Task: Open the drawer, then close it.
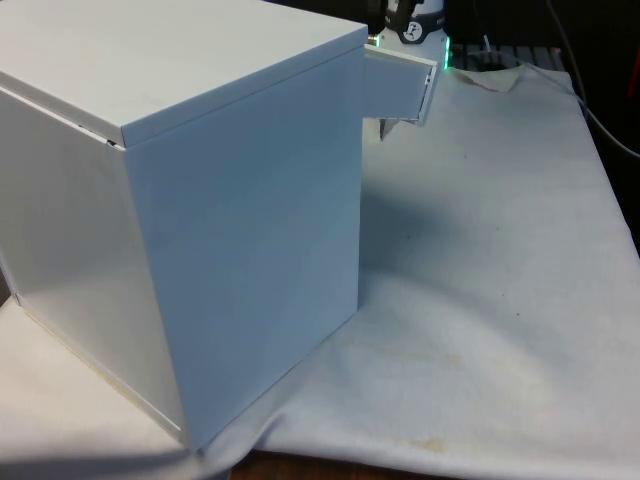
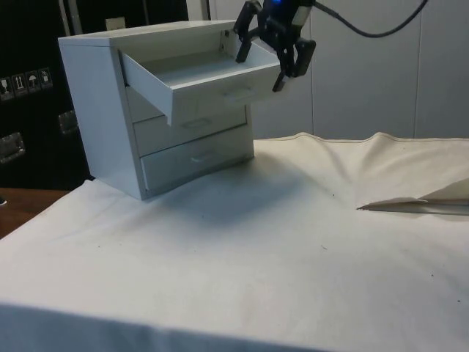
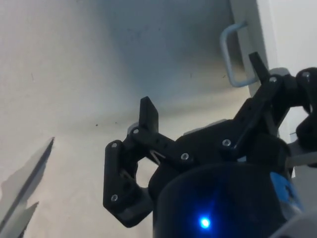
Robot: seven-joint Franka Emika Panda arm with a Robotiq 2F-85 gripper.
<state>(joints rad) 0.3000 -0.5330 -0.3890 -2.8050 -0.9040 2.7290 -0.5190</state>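
1. You see a white chest of drawers point(image 2: 110, 110) standing on the table point(image 2: 256, 249), near its far left corner in the side view; in the front view its plain back and side point(image 1: 200, 220) face you at the near left of the table.
2. The chest has four drawers. The top drawer point(image 2: 198, 81) is pulled out well past the three lower ones, which sit closed. In the front view the end of this drawer point(image 1: 400, 88) sticks out beyond the far edge of the chest.
3. The gripper point(image 2: 270, 50) hangs at the outer front corner of the open drawer, just above its front panel.
4. Its fingers are spread apart and hold nothing. One finger point(image 3: 148, 114) and the other finger point(image 3: 260, 69) show clearly separated in the wrist view.
5. In the wrist view the drawer handle point(image 3: 230, 54), a pale curved bar, is just beside the second finger; you cannot tell if they touch.
6. The white cloth point(image 2: 396, 176) is rumpled near the far right edge of the table in the side view.
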